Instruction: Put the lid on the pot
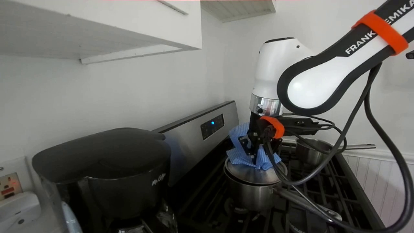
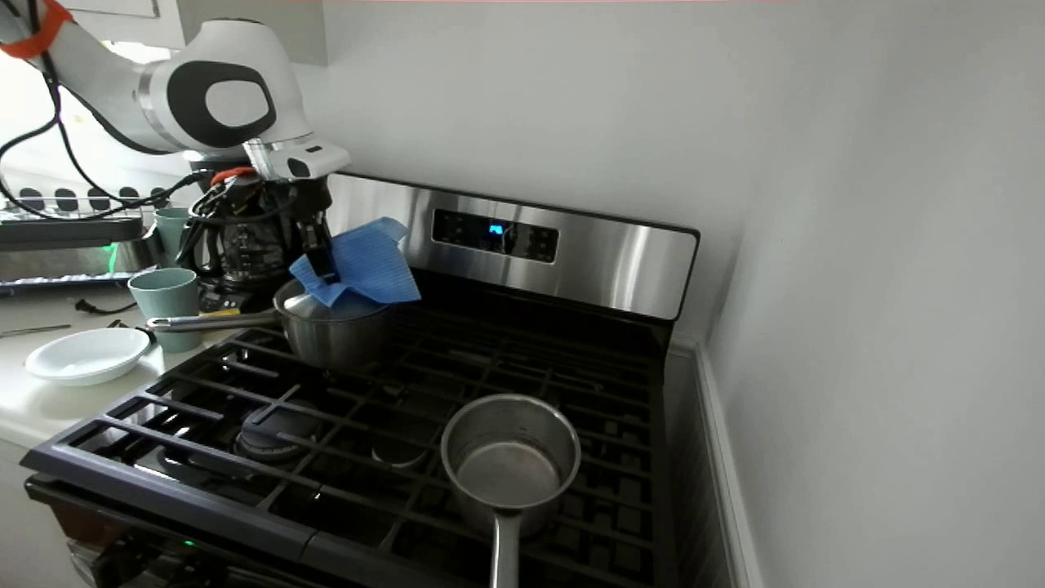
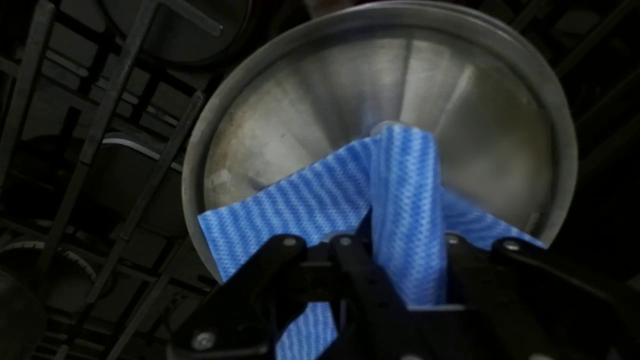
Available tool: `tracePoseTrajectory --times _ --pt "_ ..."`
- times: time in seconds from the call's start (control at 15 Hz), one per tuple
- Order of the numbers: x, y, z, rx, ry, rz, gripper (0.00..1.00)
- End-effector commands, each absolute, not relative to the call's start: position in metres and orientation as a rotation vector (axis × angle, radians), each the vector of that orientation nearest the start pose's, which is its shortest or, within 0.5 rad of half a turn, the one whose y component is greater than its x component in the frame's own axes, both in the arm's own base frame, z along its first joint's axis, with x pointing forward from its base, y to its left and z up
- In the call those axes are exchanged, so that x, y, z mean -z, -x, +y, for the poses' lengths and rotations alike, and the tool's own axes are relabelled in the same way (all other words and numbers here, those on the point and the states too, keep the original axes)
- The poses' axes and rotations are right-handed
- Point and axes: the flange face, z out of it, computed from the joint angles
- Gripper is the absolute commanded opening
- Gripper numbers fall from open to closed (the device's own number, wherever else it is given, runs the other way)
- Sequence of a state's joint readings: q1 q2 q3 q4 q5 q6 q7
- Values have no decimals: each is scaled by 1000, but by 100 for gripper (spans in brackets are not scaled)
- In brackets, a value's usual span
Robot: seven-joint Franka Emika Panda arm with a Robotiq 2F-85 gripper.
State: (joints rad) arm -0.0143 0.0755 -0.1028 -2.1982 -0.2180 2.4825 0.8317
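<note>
Lid (image 3: 360, 80): round, dull steel, light and dark streaks fanning from its middle, faintly brownish on one side.
Lid's place: atop the pot (image 1: 252, 196), a thin dark gap showing under one edge.
Gripper (image 1: 254, 158): clenched on a striped blue cloth (image 3: 407, 200) draped over the lid.

Wrist cam faces down nr lid (image 3: 345, 90); ext. cams share stove (image 2: 359, 457).

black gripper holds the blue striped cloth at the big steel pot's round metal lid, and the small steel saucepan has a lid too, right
No, the small steel saucepan is uncovered: an exterior view looks straight into it. The black gripper does hold the blue striped cloth at the round metal lid of the big steel pot.
</note>
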Motion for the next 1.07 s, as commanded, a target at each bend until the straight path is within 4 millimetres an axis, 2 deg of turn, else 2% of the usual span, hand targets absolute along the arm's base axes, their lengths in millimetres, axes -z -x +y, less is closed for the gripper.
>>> tracePoseTrajectory --times 0.0,0.4,1.0 --pt "-367 -559 -61 416 2928 1253 3" --pt "-360 -562 -60 398 2933 1251 3" --pt "-366 -560 -60 388 2875 1283 3"
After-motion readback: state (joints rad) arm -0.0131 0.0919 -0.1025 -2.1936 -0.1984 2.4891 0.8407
